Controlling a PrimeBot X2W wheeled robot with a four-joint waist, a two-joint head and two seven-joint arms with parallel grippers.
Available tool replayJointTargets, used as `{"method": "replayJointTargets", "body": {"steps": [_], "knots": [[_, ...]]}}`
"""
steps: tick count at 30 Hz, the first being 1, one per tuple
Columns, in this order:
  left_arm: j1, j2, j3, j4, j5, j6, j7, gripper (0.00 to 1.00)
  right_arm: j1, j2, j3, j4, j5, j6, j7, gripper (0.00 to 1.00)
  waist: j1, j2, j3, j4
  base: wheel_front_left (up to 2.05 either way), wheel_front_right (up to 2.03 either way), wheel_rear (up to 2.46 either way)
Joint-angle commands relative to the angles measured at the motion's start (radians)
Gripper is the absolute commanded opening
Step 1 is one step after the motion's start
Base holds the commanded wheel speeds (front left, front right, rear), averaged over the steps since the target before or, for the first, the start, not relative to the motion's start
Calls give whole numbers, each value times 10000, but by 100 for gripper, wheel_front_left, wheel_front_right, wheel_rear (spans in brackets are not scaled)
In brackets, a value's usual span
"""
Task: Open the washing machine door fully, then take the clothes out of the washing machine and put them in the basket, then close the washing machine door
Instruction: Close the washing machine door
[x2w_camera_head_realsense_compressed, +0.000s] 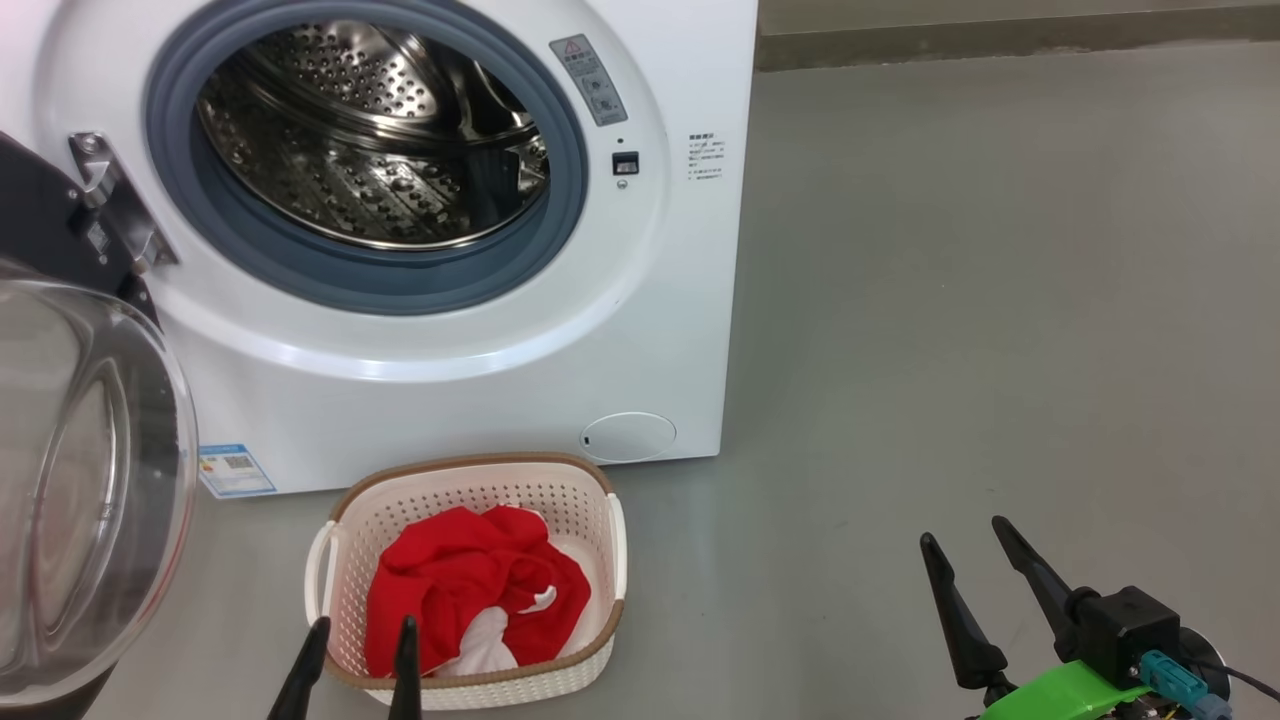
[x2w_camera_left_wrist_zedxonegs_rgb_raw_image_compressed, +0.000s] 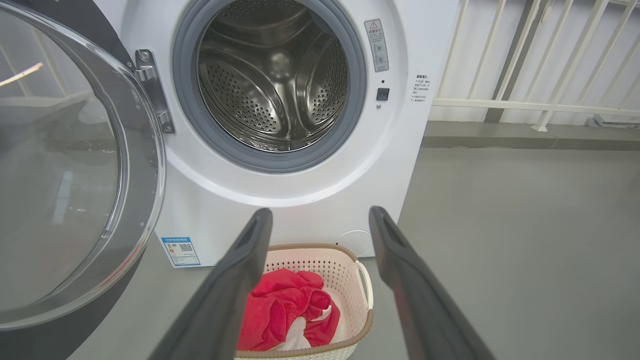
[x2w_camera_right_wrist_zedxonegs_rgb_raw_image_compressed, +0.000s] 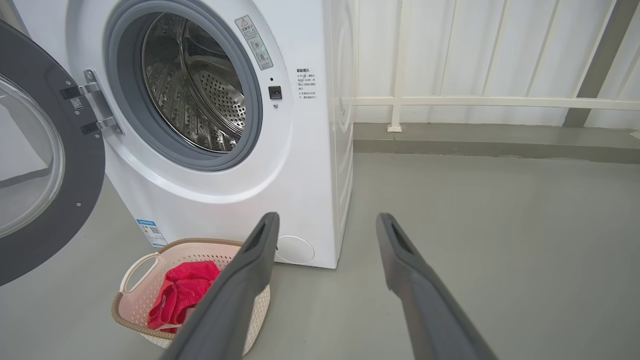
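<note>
The white washing machine (x2w_camera_head_realsense_compressed: 480, 400) stands with its steel drum (x2w_camera_head_realsense_compressed: 370, 130) bare inside. Its door (x2w_camera_head_realsense_compressed: 80, 480) hangs wide open at the left, glass bowl facing me. Red and white clothes (x2w_camera_head_realsense_compressed: 470, 590) lie in the cream basket (x2w_camera_head_realsense_compressed: 470, 488) on the floor before the machine. My left gripper (x2w_camera_head_realsense_compressed: 362, 632) is open held well up and short of the basket, holding nothing. Off to the right, my right gripper (x2w_camera_head_realsense_compressed: 965, 535) is open over bare floor. The left wrist view shows the drum (x2w_camera_left_wrist_zedxonegs_rgb_raw_image_compressed: 275, 80), the clothes (x2w_camera_left_wrist_zedxonegs_rgb_raw_image_compressed: 285, 315) and the door (x2w_camera_left_wrist_zedxonegs_rgb_raw_image_compressed: 75, 165); the right wrist view shows the basket (x2w_camera_right_wrist_zedxonegs_rgb_raw_image_compressed: 142, 295).
Grey concrete floor (x2w_camera_head_realsense_compressed: 1000, 300) spreads to the right of the machine. A raised kerb (x2w_camera_right_wrist_zedxonegs_rgb_raw_image_compressed: 500, 142) and white railing (x2w_camera_right_wrist_zedxonegs_rgb_raw_image_compressed: 500, 102) run behind it. The open door takes up the room at the left. A blue label (x2w_camera_head_realsense_compressed: 236, 470) sits low on the machine's front.
</note>
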Motion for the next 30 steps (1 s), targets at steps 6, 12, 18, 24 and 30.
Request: {"method": "replayJointTargets", "body": {"steps": [6,12,18,24,30], "knots": [[-508,120,256,-149,46,154,-192,100,-143,-79,86,-299,-124,63,11,100,0,0,32,357,0,0,0],[-571,196,320,-234,118,303,-256,100,-138,-79,83,-384,-165,63,53,100,0,0,76,1047,0,0,0],[-507,200,395,-369,99,464,-312,100,-176,-79,120,-421,-160,63,70,100,0,0,162,1957,0,0,0],[-456,212,466,-424,15,537,-323,100,-224,-79,166,-408,-171,63,78,100,0,0,201,2738,0,0,0],[-449,213,484,-382,-65,602,-311,100,-228,-79,232,-374,-149,63,51,100,0,0,167,3603,0,0,0]]}}
